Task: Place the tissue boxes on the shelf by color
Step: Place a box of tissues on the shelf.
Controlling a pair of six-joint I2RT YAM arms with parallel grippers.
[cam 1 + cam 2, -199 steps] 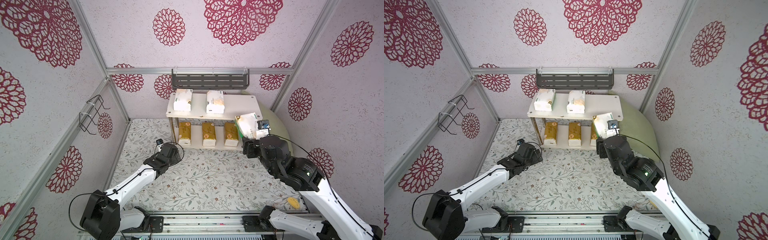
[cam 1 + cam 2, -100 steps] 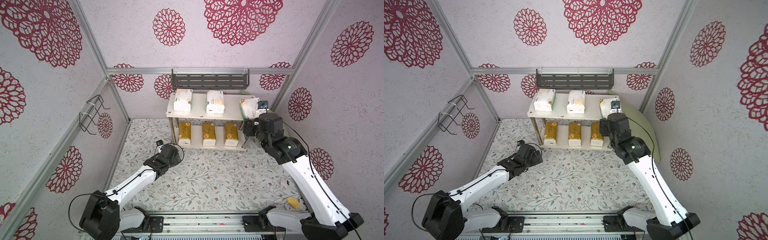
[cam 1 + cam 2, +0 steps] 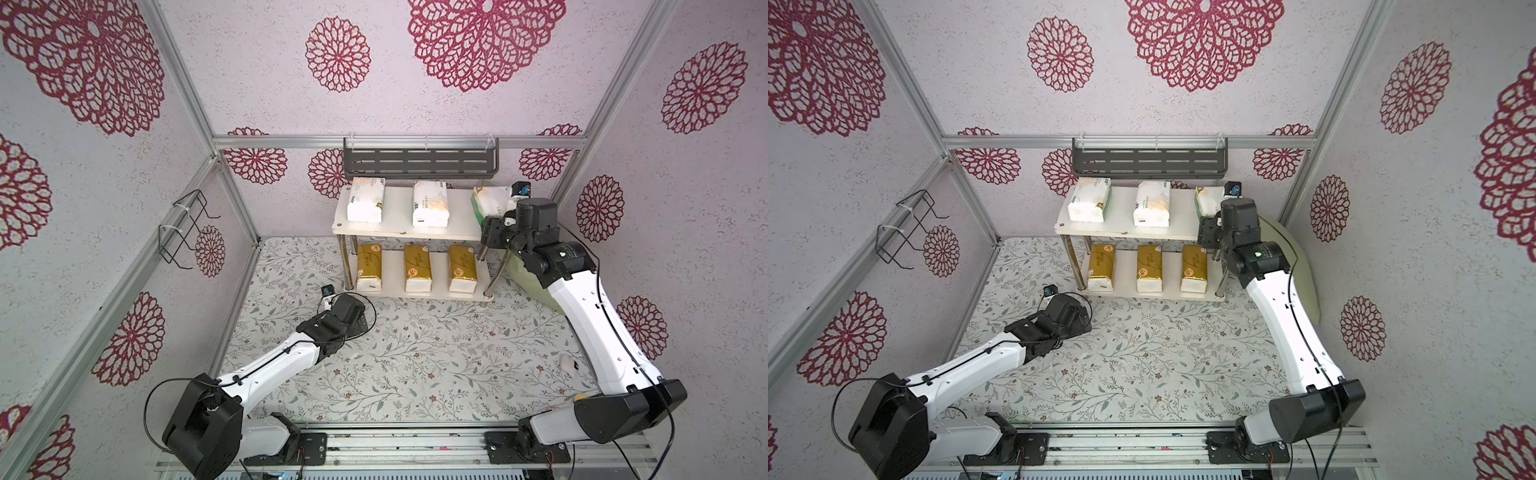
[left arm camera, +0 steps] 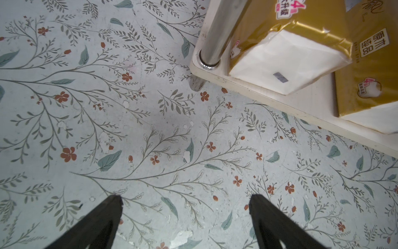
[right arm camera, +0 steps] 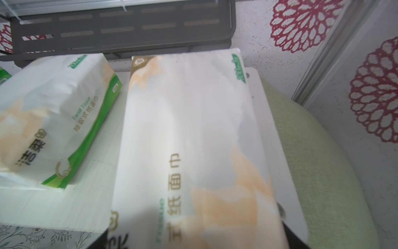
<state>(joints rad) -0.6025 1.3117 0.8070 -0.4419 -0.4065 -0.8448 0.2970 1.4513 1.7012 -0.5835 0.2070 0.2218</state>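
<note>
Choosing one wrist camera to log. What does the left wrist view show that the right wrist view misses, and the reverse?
Only the left wrist view: two gold tissue packs on the lower shelf board, a chrome post, and the open, empty left tool. Only the right wrist view: a white tissue pack lying on the upper shelf board, a held white pack in the right tool, and the grey wall rack. Both: white shelf boards carrying tissue packs, plus flowered table cover.

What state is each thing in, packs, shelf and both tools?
Shelf: upright.
Three gold packs: lying flat, lower level.
Two white packs: lying flat, upper level.
Third white pack: gripped over upper level's right end.
Right tool: shut on third white pack.
Left tool: open, empty.
</note>
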